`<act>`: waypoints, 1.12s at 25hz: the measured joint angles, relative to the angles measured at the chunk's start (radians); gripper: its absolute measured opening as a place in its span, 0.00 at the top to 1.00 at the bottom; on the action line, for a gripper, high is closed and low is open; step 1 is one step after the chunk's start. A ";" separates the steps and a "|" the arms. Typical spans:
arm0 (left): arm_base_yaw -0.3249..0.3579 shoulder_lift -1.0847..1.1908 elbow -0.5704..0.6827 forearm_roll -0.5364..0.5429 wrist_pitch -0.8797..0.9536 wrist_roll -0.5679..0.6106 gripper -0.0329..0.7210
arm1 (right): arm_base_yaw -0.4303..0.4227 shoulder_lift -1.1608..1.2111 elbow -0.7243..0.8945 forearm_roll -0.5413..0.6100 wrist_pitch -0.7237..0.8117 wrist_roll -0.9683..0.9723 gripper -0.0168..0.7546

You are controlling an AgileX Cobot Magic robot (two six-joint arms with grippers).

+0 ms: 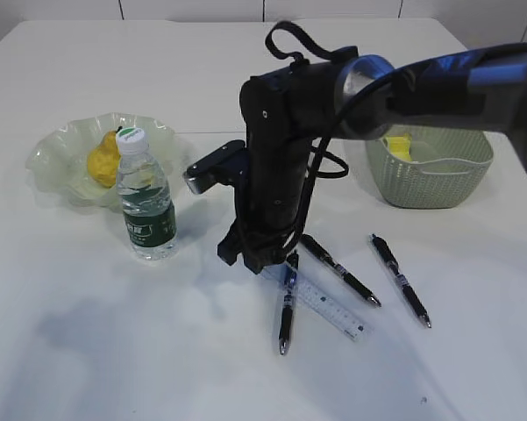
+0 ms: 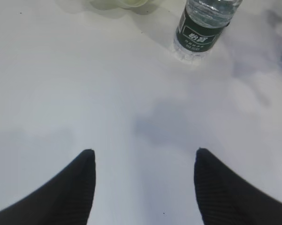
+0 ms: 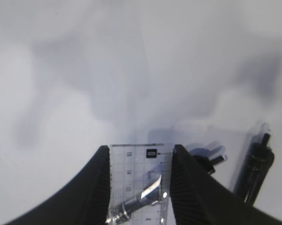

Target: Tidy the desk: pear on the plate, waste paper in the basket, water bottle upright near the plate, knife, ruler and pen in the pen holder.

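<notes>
Jaws of the right gripper (image 3: pixel 140 187) straddle the ruler (image 3: pixel 141 180) across its width, both sides touching its edges; a pen lies beneath, seen through it. Ruler's long axis runs away along the counter (image 1: pixel 88 333). Left gripper (image 2: pixel 145 187) hangs wide open, empty, near the water bottle (image 2: pixel 204 28).

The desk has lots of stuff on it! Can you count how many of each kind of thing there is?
Pens: 3, black
Ruler: 1, clear
Water bottle: 1, upright
Pear: 1, yellow, on the plate
Plate: 1, pale green
Basket: 1, green
Yellow thing in the basket: 1, too hidden to name
Total: 9
</notes>
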 joint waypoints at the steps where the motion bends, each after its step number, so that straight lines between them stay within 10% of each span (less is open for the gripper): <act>1: 0.000 0.000 0.000 0.000 0.000 0.000 0.34 | 0.000 -0.012 0.000 0.000 0.002 0.000 0.61; 28: 0.000 0.000 0.000 0.000 0.051 0.000 0.34 | -0.185 -0.389 0.000 0.051 -0.182 0.000 0.61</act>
